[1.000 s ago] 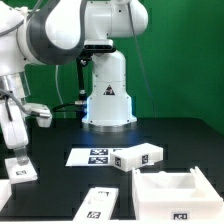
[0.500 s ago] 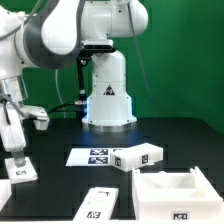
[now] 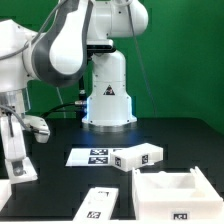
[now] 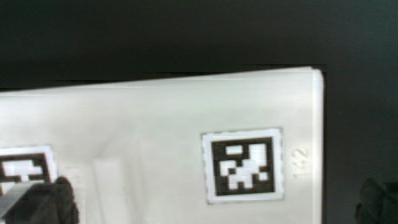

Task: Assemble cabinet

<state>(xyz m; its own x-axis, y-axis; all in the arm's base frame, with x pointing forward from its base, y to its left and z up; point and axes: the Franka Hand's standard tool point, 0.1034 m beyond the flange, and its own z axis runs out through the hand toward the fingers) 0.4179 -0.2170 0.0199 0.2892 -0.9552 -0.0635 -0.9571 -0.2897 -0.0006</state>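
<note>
Here, the gripper (image 3: 23,172), jaws spread wide, stood over a white cabinet part (image 4: 160,130) at the exterior view's left; it looked light, rigid and smooth, best pinched across two opposite side edges.

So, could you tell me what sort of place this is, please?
Most likely a robotics lab bench: a white robot arm standing on a black table, a green backdrop behind it, and tag-marked white cabinet parts beside the marker board.
</note>
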